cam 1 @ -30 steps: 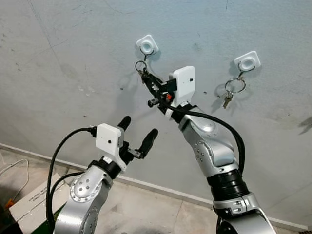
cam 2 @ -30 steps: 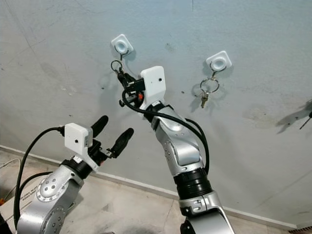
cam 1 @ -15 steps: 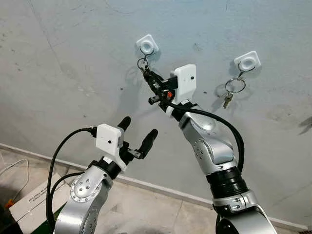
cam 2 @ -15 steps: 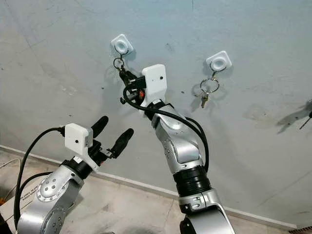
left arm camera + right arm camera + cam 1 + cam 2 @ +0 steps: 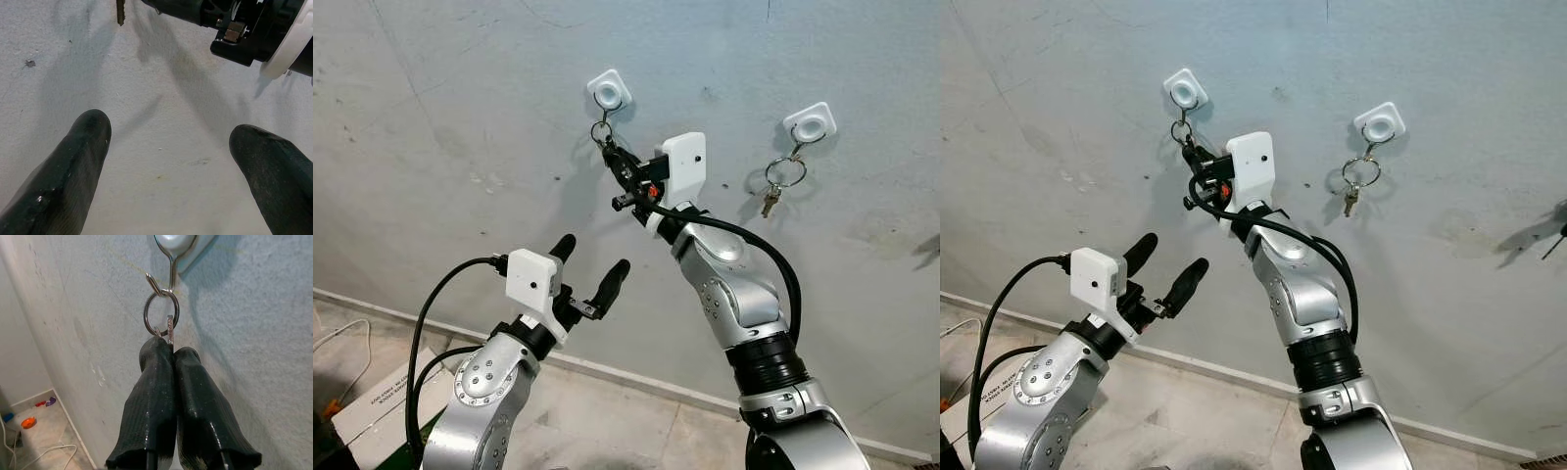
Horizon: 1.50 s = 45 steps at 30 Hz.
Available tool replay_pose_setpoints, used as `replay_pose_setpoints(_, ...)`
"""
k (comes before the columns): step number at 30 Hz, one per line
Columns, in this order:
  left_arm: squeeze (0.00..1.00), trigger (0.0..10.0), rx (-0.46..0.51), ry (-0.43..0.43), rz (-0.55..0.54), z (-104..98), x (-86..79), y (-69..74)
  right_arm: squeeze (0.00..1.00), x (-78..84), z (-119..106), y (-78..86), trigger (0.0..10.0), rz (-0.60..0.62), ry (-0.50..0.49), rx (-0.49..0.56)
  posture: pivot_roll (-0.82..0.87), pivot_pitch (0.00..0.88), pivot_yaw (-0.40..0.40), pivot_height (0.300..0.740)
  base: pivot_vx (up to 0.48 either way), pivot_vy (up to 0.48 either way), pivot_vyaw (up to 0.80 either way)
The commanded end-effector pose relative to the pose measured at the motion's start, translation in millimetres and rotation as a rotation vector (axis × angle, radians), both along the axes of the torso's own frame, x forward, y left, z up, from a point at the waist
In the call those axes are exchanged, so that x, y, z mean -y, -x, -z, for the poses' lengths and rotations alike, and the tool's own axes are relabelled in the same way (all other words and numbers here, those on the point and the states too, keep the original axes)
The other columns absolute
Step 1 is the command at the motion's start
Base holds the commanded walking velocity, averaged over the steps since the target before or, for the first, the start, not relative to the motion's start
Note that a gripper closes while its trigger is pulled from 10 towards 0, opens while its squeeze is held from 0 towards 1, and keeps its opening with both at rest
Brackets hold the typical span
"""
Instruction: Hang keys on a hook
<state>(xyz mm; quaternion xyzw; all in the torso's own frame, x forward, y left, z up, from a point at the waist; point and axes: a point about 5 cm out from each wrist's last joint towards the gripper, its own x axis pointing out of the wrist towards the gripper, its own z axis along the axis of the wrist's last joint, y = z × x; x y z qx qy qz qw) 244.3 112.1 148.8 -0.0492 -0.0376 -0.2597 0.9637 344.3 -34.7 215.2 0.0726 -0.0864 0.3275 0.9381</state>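
Grey wall: right tool (image 5: pixel 168 352) clamped on keys (image 5: pixel 169 330) looped onto hook (image 5: pixel 172 264); left tool (image 5: pixel 171 161) spread apart.

Just above the right pincer (image 5: pixel 168 355), whose matt black fingers (image 5: pixel 151 396) look finely grained like rubber, hangs a shiny metal key ring (image 5: pixel 161 316) on a bright wire hook (image 5: pixel 168 276). Behind it, the wall (image 5: pixel 254 333) is rough, matt plaster.

Right gripper pinching a key at the wall hook

The right gripper (image 5: pixel 170 351) has its two black fingers (image 5: pixel 151 396) pressed together on a key (image 5: pixel 169 332), whose silver key ring (image 5: pixel 161 313) hangs on the wire hook (image 5: pixel 171 271) of a white wall mount against the grey wall (image 5: pixel 254 333).
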Motion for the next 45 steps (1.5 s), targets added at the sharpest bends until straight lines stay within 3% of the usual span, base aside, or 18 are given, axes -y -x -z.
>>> replay_pose_setpoints(1, 0.0, 10.0, -0.005, -0.012, -0.006, 1.7, -0.7, -0.4, 0.0, -2.8, -1.7, 0.1, 10.0, -0.008, 0.0, 0.005, 0.1, 0.075, 0.004, 0.74, 0.0, 0.0, 0.0)
replay_pose_setpoints(3, 0.0, 10.0, -0.004, -0.012, -0.005, 1.4, -0.8, -0.4, 0.0, -2.9, -1.0, 0.2, 10.0, -0.01, -0.002, 0.002, 0.1, 0.075, 0.008, 0.74, 0.0, 0.0, 0.0)
replay_pose_setpoints(4, 0.0, 10.0, -0.003, -0.012, -0.005, 1.3, -0.9, -0.4, 0.07, -2.9, -0.3, 0.3, 10.0, -0.011, -0.002, -0.001, 0.1, 0.075, 0.008, 0.74, 0.0, 0.0, 0.0)
replay_pose_setpoints(5, 0.0, 10.0, -0.003, -0.012, -0.005, 1.3, -0.9, -0.4, 0.07, -2.9, -0.1, 0.3, 10.0, -0.011, -0.002, -0.001, 0.1, 0.075, 0.008, 0.74, 0.0, 0.0, 0.0)
replay_pose_setpoints(6, 0.0, 10.0, -0.003, -0.012, -0.005, 1.3, -0.9, -0.4, 1.0, -2.7, 0.3, 0.2, 10.0, -0.011, -0.004, -0.003, 0.1, 0.075, 0.008, 0.74, 0.0, 0.0, 0.0)
replay_pose_setpoints(17, 0.0, 10.0, 0.0, -0.011, -0.006, 0.5, -1.0, -0.4, 1.0, -0.4, 2.9, -0.7, 10.0, -0.004, 0.002, -0.001, 0.1, 0.077, 0.007, 0.74, 0.0, 0.0, 0.0)
replay_pose_setpoints(38, 0.0, 10.0, 0.043, 0.001, -0.02, -10.3, -3.8, -1.9, 1.0, 19.9, 36.5, -7.0, 10.0, 0.065, 0.142, -0.014, 0.11, 0.07, 0.003, 0.74, 0.0, 0.0, 0.0)
replay_pose_setpoints(41, 0.0, 10.0, 0.043, 0.0, -0.023, -10.2, -4.4, -1.8, 1.0, 24.7, 42.6, -5.0, 10.0, 0.07, 0.179, -0.008, 0.11, 0.068, 0.003, 0.74, 0.0, 0.0, 0.0)
replay_pose_setpoints(45, 0.0, 10.0, 0.043, -0.002, -0.03, -10.1, -6.4, -2.1, 1.0, 44.1, 57.5, -1.9, 10.0, 0.103, 0.265, -0.011, 0.11, 0.059, 0.002, 0.74, 0.0, 0.0, 0.0)
